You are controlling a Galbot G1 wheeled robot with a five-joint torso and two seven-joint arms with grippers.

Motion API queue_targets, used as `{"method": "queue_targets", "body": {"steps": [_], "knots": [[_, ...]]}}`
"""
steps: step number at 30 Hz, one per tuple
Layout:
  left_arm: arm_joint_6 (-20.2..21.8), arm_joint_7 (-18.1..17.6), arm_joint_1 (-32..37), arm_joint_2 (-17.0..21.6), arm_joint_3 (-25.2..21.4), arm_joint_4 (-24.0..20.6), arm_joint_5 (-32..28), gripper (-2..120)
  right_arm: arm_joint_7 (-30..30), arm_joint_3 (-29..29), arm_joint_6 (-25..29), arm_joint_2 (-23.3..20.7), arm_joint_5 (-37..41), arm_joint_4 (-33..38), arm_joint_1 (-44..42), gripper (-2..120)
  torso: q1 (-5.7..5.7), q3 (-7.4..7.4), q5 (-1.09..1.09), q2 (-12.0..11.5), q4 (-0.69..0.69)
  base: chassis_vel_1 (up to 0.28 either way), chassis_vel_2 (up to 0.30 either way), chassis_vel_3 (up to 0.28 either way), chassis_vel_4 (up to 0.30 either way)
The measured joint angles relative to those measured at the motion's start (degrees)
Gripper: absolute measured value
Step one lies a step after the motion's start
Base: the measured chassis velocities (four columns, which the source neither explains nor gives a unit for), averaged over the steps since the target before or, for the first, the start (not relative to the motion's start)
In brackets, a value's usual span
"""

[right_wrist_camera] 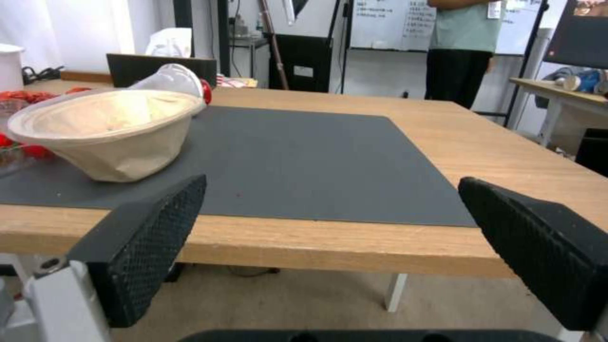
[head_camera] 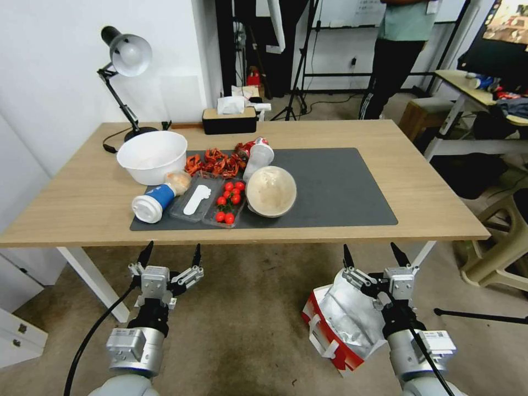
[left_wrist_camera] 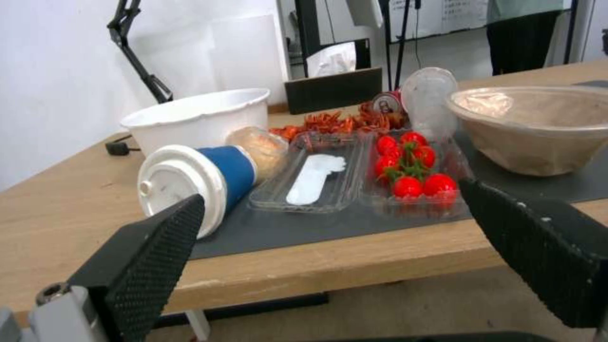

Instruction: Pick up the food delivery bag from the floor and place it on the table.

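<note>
The table fills the middle of the head view, its mat crowded at the left end with a white bowl, a beige bowl, a tipped cup and a tray of tomatoes; the right half of the mat is left bare, which would suit a bulky load. Below it, the floor is seen across the lower frame, and the bag is found there at lower right, lying tilted with its foil lining turned upward, partly overlapped by the right arm; no lift has been made yet. The right gripper is held just above the bag's upper edge, fingers spread wide and empty, pointed toward the table edge. The left gripper is parked at lower left, fingers likewise spread, well apart from the bag.
</note>
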Motion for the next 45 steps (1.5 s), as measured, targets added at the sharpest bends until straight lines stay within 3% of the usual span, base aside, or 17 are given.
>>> {"method": "queue_targets", "body": {"steps": [36, 38, 40, 42, 45], "knots": [[0.25, -0.48, -0.27, 0.19, 0.07, 0.0, -0.57, 100, -0.55, 0.51, -0.62, 0.07, 0.59, 0.29, -0.03, 100, 0.0, 0.0, 0.0, 0.0, 0.0, 0.0, 0.0, 0.0, 0.0], [3.28, -4.7, -2.51, 1.88, 0.82, -0.64, -5.22, 100, -5.93, 5.45, -6.33, 0.93, 5.39, 3.41, -0.39, 100, 0.0, 0.0, -0.01, 0.0, 0.0, 0.0, 0.0, 0.0, 0.0], [3.77, -5.4, -2.89, 2.16, 0.95, -0.75, -5.98, 100, -6.58, 6.03, -7.06, 1.03, 5.96, 3.79, -0.43, 100, 0.0, 0.0, -0.01, 0.0, -0.01, 0.0, 0.0, 0.0, 0.0], [8.22, -11.52, -6.08, 4.7, 2.09, -1.8, -12.78, 100, -12.47, 11.28, -13.26, 1.99, 11.16, 7.18, -0.83, 100, 0.0, 0.0, -0.01, 0.0, -0.01, 0.0, 0.0, 0.0, 0.0], [11.13, -15.52, -8.17, 6.32, 2.81, -2.46, -17.21, 100, -14.2, 12.32, -13.62, 1.79, 12.98, 6.6, -0.5, 100, 0.0, 0.0, -0.02, 0.0, 0.0, 0.0, 0.0, 0.0, 0.0]]}}
